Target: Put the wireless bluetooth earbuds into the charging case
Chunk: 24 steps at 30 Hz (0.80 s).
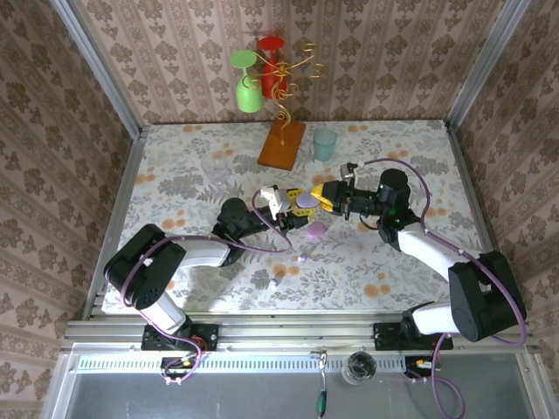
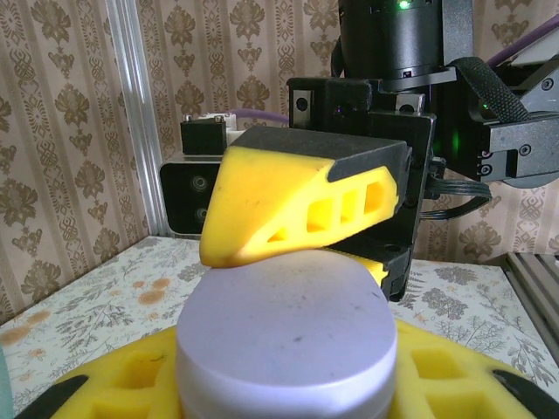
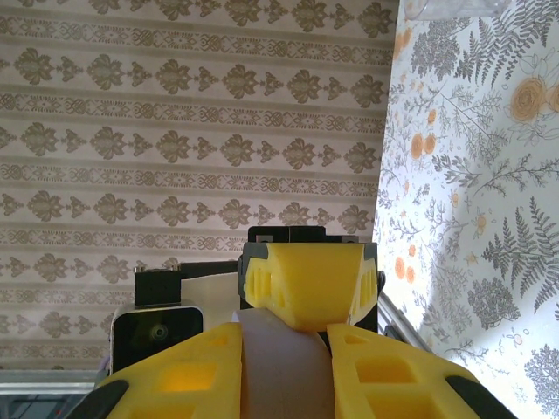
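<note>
A lavender pebble-shaped charging case (image 1: 306,201) hangs above the table's middle, gripped from both sides. My left gripper (image 1: 293,203) is shut on it from the left and my right gripper (image 1: 321,199) from the right. In the left wrist view the case (image 2: 288,332) sits between my left gripper's (image 2: 288,388) yellow fingers, with a right finger (image 2: 297,209) pressing on its top. In the right wrist view the case (image 3: 284,367) stands between my right gripper's (image 3: 286,375) fingers. A tiny pale item (image 1: 303,256) on the table may be an earbud; it is too small to tell.
A second purple rounded piece (image 1: 316,230) lies on the table just below the grippers. At the back stand a wire rack on a wooden base (image 1: 281,144) with green and red cups, a teal cup (image 1: 324,144) and a clear glass (image 1: 217,166).
</note>
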Each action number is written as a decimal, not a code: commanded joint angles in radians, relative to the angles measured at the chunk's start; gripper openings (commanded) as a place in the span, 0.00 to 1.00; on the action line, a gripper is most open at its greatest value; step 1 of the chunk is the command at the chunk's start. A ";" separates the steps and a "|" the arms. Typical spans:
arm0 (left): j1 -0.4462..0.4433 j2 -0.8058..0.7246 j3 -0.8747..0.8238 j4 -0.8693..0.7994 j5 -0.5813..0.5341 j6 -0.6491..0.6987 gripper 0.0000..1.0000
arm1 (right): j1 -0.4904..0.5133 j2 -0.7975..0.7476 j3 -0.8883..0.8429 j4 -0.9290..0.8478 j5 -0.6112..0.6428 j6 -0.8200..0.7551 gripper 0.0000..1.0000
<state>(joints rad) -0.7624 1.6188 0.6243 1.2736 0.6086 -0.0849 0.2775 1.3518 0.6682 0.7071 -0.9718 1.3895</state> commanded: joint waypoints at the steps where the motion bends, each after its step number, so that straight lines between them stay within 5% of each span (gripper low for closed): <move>1: -0.008 0.011 0.011 0.033 0.062 -0.011 0.35 | 0.006 -0.025 0.011 -0.008 0.017 -0.023 0.32; 5: 0.014 0.000 0.009 0.032 0.115 -0.090 0.34 | 0.003 -0.099 0.057 -0.291 0.065 -0.250 0.63; 10: 0.027 -0.047 -0.051 0.029 0.193 -0.119 0.34 | 0.001 -0.183 0.140 -0.638 0.174 -0.601 0.80; 17: 0.036 -0.084 -0.074 0.029 0.305 -0.245 0.34 | 0.070 -0.282 0.180 -0.823 0.302 -1.160 0.89; 24: 0.038 -0.097 -0.069 0.027 0.299 -0.299 0.33 | 0.166 -0.293 0.207 -0.919 0.329 -1.393 0.91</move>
<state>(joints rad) -0.7273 1.5467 0.5564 1.2709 0.8757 -0.3340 0.4210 1.0775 0.8562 -0.1356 -0.6849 0.1776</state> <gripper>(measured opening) 0.380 0.905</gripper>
